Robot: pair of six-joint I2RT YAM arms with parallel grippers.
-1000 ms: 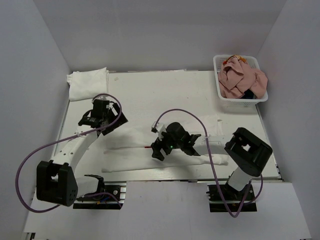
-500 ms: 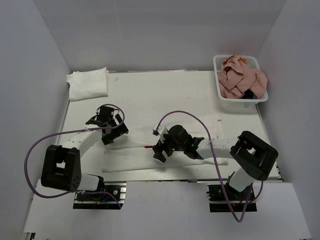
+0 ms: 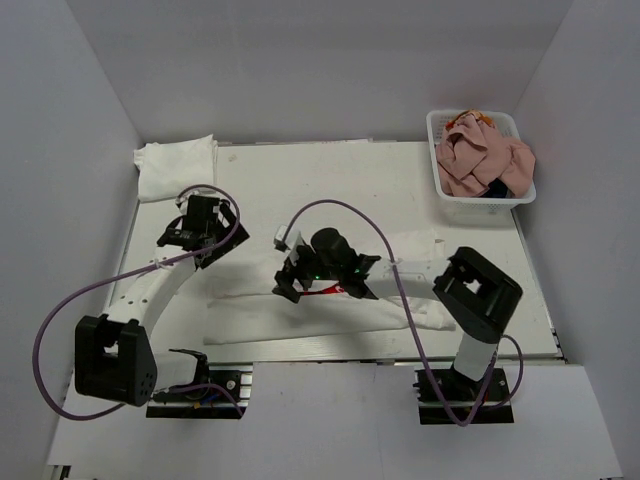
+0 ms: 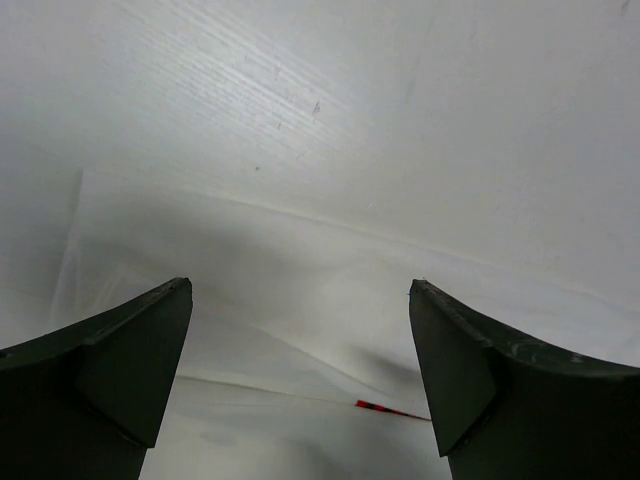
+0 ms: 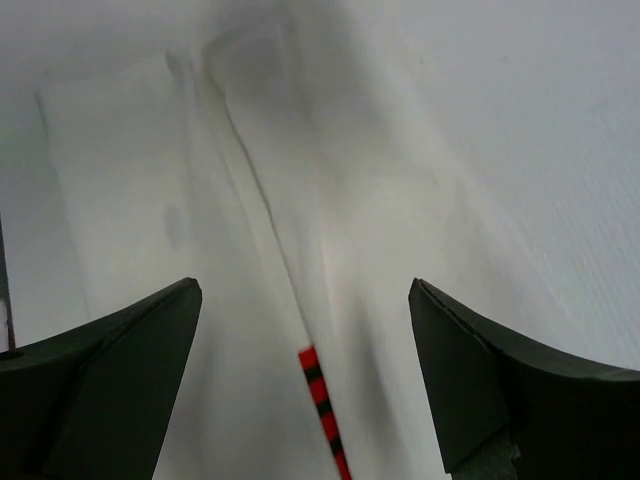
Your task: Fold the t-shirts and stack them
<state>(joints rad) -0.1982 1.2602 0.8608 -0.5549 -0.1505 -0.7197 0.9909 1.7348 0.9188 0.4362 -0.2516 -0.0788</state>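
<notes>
A white t-shirt [image 3: 250, 315], folded into a long strip, lies along the near part of the table. A thin red sliver of its print [image 3: 326, 290] shows at the fold; the print [image 5: 322, 400] also shows in the right wrist view. My right gripper [image 3: 287, 284] hovers open over the strip's middle, and the shirt [image 5: 130, 200] lies below its empty jaws. My left gripper [image 3: 207, 242] stands open above the strip's far left end, with cloth [image 4: 300, 330] and the red print [image 4: 392, 411] under it. Plain white folded t-shirts [image 3: 176, 166] lie at the back left.
A white mesh basket [image 3: 444, 190] stands at the back right, holding a crumpled pink t-shirt [image 3: 482, 160] and a bit of a navy one [image 3: 497, 188]. Purple cables loop over both arms. White walls close the table on three sides.
My right gripper has slid left along the folded strip. My left gripper dipped toward the shirt's left end half a second ago and has since pulled back up and to the left.
</notes>
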